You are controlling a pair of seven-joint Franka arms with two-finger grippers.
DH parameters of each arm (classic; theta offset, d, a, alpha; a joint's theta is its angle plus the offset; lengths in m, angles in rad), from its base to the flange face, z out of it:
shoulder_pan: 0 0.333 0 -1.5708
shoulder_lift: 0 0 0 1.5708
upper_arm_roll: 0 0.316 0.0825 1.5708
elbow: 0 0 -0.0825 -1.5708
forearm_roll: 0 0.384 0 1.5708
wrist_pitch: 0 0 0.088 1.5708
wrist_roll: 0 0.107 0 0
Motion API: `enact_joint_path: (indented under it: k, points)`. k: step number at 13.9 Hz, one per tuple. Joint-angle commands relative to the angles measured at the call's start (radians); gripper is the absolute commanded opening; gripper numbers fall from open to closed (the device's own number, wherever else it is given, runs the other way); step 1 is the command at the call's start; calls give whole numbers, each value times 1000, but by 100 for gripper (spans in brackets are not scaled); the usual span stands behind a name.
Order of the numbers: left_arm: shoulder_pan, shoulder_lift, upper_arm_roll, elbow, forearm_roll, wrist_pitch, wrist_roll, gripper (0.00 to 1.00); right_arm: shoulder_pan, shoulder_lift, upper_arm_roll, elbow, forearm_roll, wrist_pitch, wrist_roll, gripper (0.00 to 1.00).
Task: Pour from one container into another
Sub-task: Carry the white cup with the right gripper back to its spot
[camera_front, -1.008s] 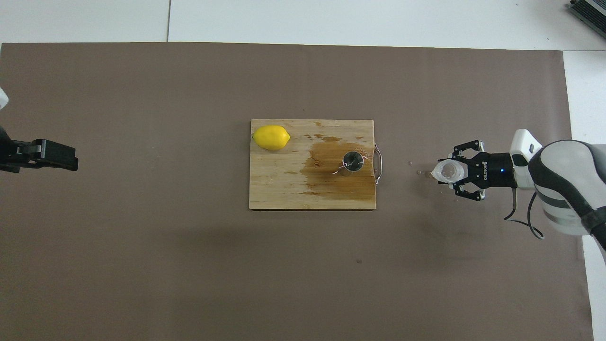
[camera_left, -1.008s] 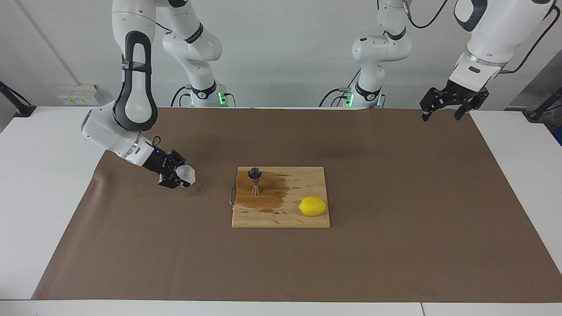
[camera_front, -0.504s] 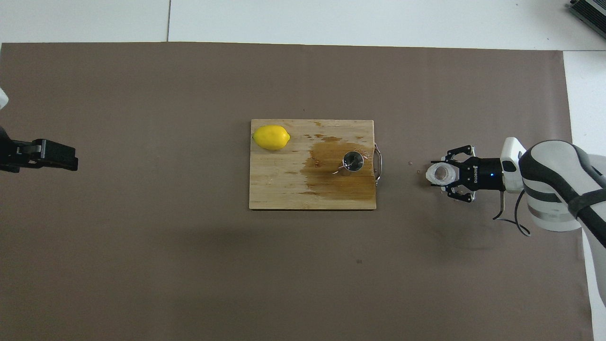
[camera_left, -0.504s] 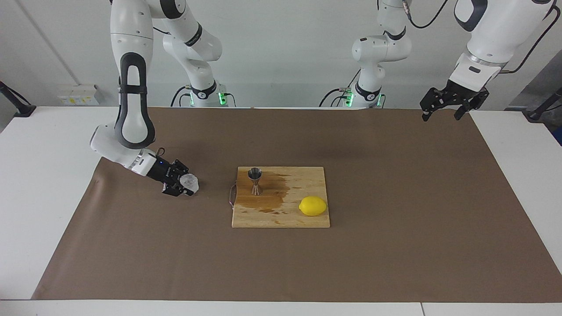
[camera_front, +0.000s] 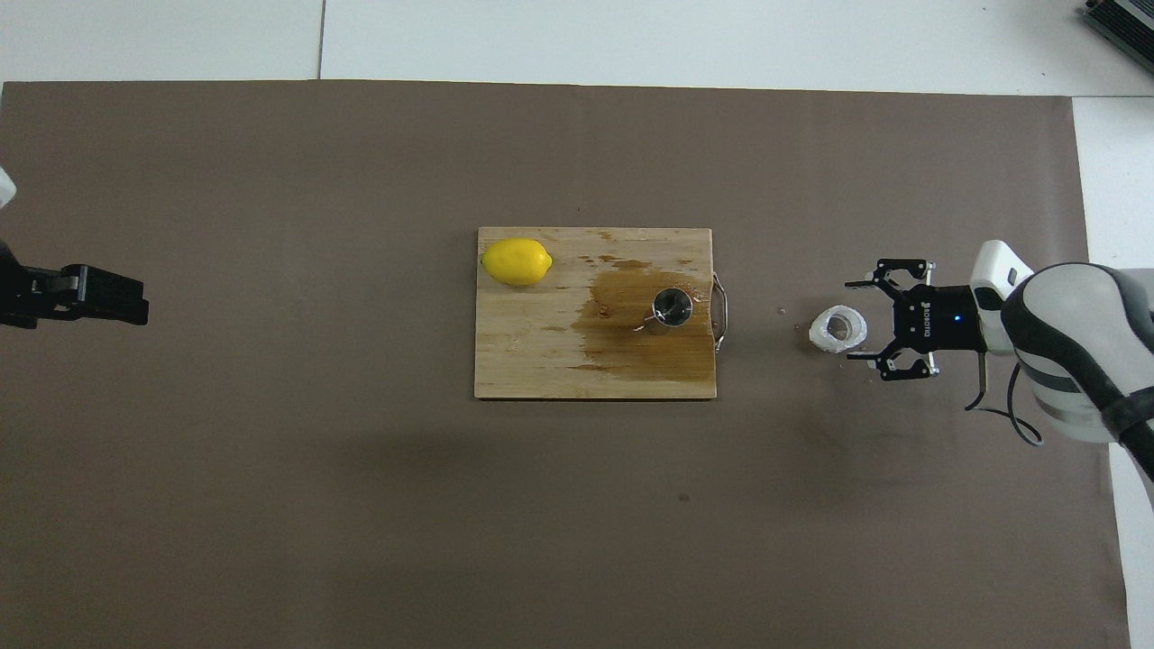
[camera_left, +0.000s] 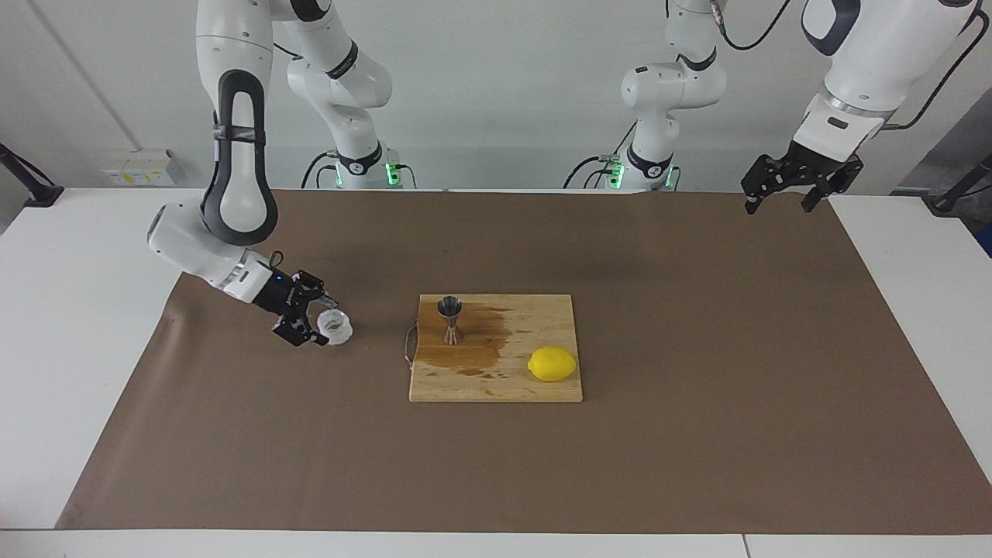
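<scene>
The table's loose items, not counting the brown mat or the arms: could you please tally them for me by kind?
Translucent jar: 1
Steel jigger: 1
Lemon: 1
Wooden cutting board: 1
Total: 4

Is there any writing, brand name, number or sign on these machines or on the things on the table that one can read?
"ROBOTIQ": white letters on the black body of the right gripper, seen sideways in the overhead view and only just legible.
Yellow labels on the white box by the wall: too small to read.
Jar, jigger, lemon, cutting board, left gripper: no writing visible.
</scene>
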Motion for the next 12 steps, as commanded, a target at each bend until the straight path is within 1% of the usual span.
enact_joint_path:
  k: [1, 4, 7, 9, 12]
  points:
    - [0, -32, 3, -38, 0, 12, 0, 100, -1, -81, 1, -18, -107, -43, 167, 100]
    - [1, -32, 3, -38, 0, 12, 0, 100, 1, -109, 3, -15, -273, -69, 453, 100]
    - [1, -32, 3, -38, 0, 12, 0, 100, 39, -118, 3, -9, -403, -62, 729, 100]
    - [1, -32, 3, -38, 0, 12, 0, 100, 74, -126, 1, 17, -520, -66, 930, 100]
    - [1, -32, 3, -38, 0, 12, 0, 100, 117, -166, 6, 18, -672, -74, 1266, 100]
